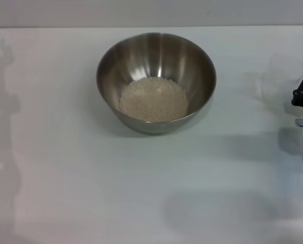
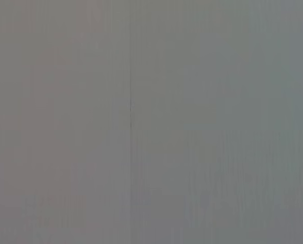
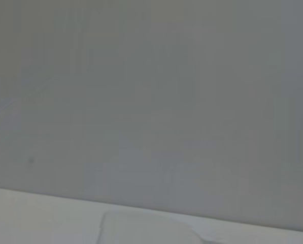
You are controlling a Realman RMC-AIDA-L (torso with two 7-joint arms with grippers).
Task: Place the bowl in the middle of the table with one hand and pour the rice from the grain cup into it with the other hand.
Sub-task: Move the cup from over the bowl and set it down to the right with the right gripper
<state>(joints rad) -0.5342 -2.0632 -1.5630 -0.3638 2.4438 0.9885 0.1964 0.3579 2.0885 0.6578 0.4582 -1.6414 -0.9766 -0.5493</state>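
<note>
The bowl (image 1: 156, 56) is a large stainless-steel one standing upright a little behind the middle of the white table (image 1: 90, 193) in the head view. A mass of pale rice (image 1: 154, 99) covers its bottom. Only part of my right gripper (image 1: 302, 95) shows, black, at the right edge of the head view, well to the right of the bowl and apart from it. The grain cup shows faintly by my right gripper. My left gripper does not appear in any view. The left wrist view holds only a plain grey surface.
Shadows of the arms fall on the table at the left edge, the right side and the front right. The right wrist view shows a grey wall above a strip of white tabletop (image 3: 39, 213), with a faint pale rounded shape (image 3: 146, 229) on it.
</note>
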